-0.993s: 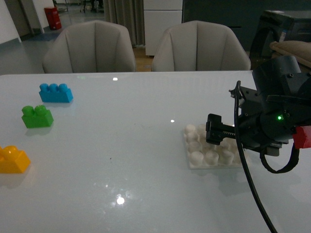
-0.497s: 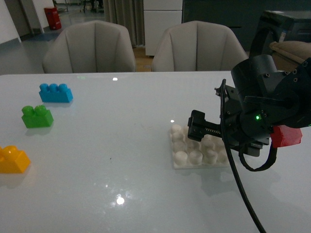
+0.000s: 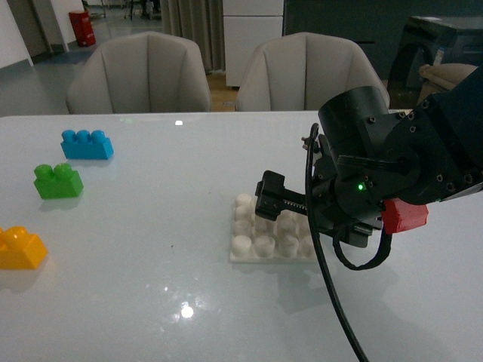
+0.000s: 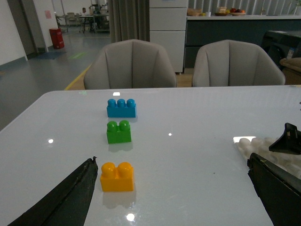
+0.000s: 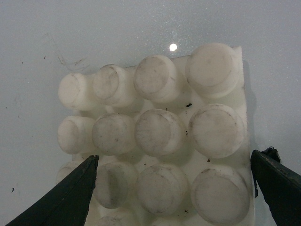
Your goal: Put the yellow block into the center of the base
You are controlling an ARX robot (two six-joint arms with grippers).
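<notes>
The yellow block (image 3: 19, 248) lies at the table's left edge; in the left wrist view it (image 4: 117, 176) sits just inside the left finger of my open, empty left gripper (image 4: 171, 188). The off-white studded base (image 3: 260, 240) rests on the table right of the middle. My right gripper (image 3: 290, 219) is open over the base, its black body covering the base's right part. In the right wrist view the base (image 5: 160, 136) fills the space between the two fingers of the right gripper (image 5: 174, 186), the right one at its side and the left one over its left part.
A green two-stud brick (image 3: 57, 181) and a blue three-stud brick (image 3: 87, 144) lie at the left, behind the yellow block. Two grey chairs (image 3: 139, 72) stand behind the table's far edge. The table (image 3: 166, 219) is glossy white.
My right gripper has slid the base to the left across the table, toward the middle. The yellow, green and blue bricks have not moved.
</notes>
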